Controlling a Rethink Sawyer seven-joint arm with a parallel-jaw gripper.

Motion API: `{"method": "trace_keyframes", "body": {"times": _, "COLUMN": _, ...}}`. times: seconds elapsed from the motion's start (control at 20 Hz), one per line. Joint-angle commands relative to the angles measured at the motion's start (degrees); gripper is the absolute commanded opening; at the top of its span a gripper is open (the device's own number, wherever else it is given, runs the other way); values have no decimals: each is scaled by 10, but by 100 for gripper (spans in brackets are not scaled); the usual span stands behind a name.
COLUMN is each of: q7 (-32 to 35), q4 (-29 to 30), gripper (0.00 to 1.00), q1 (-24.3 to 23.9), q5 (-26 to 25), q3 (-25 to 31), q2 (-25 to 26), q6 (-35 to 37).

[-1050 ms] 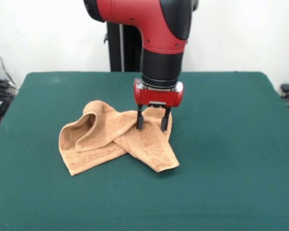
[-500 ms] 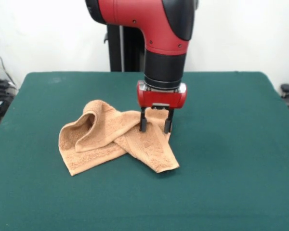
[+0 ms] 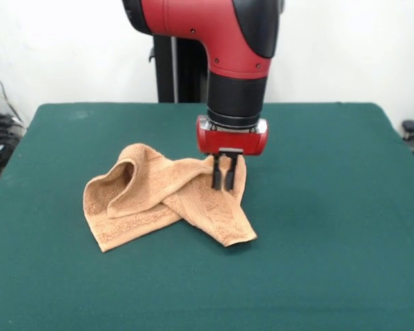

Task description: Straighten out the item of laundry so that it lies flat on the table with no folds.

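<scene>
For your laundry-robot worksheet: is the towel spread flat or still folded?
Still folded. The towel lies bunched on the table, one flap crossing another and a raised loop at the left; the claw pinches its far edge.

The hand towel (image 3: 167, 200) is tan-orange terry cloth, nubbly and matt, with a flatter woven band near its edges. Under it the table (image 3: 317, 227) wears a dark green felt-like top, dull and even. The arm's (image 3: 228, 41) shell looks like smooth glossy plastic in red and black, and the gripper (image 3: 223, 181) has matt black fingers.
</scene>
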Motion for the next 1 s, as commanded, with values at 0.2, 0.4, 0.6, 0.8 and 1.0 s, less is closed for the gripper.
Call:
{"method": "trace_keyframes", "body": {"times": 0.2, "q7": 67, "q4": 16, "gripper": 0, "q1": 2, "q5": -25, "q3": 66, "q2": 37, "q6": -27}}
{"method": "trace_keyframes", "body": {"times": 0.4, "q7": 64, "q4": 15, "gripper": 0, "q1": 1, "q5": -25, "q3": 68, "q2": 37, "q6": -22}}
{"method": "trace_keyframes", "body": {"times": 0.6, "q7": 64, "q4": 16, "gripper": 0, "q1": -1, "q5": -25, "q3": 70, "q2": 37, "q6": -21}}
{"method": "trace_keyframes", "body": {"times": 0.8, "q7": 64, "q4": 18, "gripper": 0, "q1": -1, "q5": -25, "q3": 70, "q2": 33, "q6": -20}}
{"method": "trace_keyframes", "body": {"times": 1.0, "q7": 60, "q4": 42, "gripper": 0, "q1": -3, "q5": -21, "q3": 73, "q2": -5, "q6": 12}}
